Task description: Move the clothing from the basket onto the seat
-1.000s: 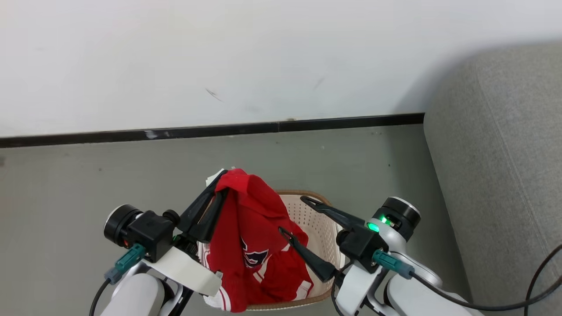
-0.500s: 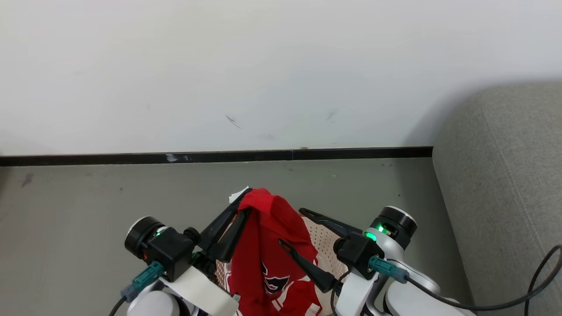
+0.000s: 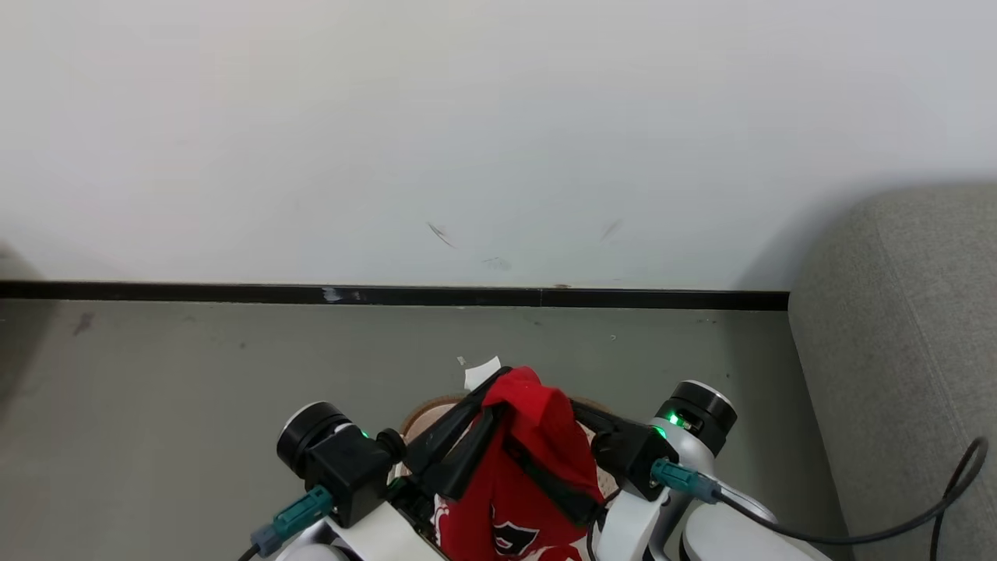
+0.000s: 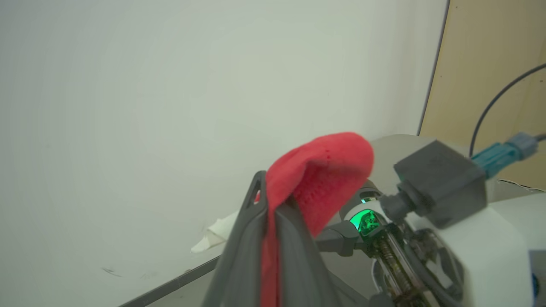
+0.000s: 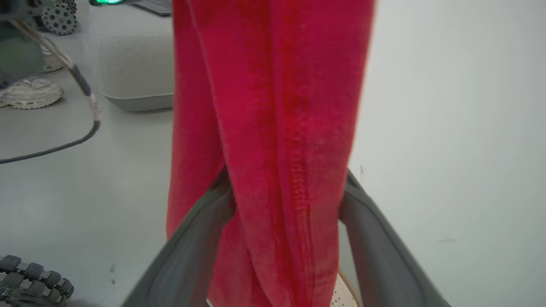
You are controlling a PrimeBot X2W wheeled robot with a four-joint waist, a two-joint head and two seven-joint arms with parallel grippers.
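clothing (image 3: 530,397), bright red, hangs pinched between the narrow-set fingers of the left tool (image 3: 492,389). it is bunched over the tips and falls away below them. a black-and-white emblem (image 3: 510,538) shows low on the fabric, under both tools. in the left wrist view the two dark fingers press together on a red fold that flops over toward the right tool. the right tool (image 3: 541,425) stands wide, its fingers well apart, one crossing the front of the clothing and the other behind it. in the right wrist view the red cloth drops straight down through that gap and fills it from finger to finger. basket (image 3: 424,407) sits beneath the tools, with a curve of its brown rim showing beside the left tool's fingers. beyond the tips lies grey floor (image 3: 195,366), then a black skirting strip (image 3: 234,293) and a white wall (image 3: 498,117). seat (image 3: 896,351), grey and stitched, rises well off to the outer side of the right tool, apart from the clothing.
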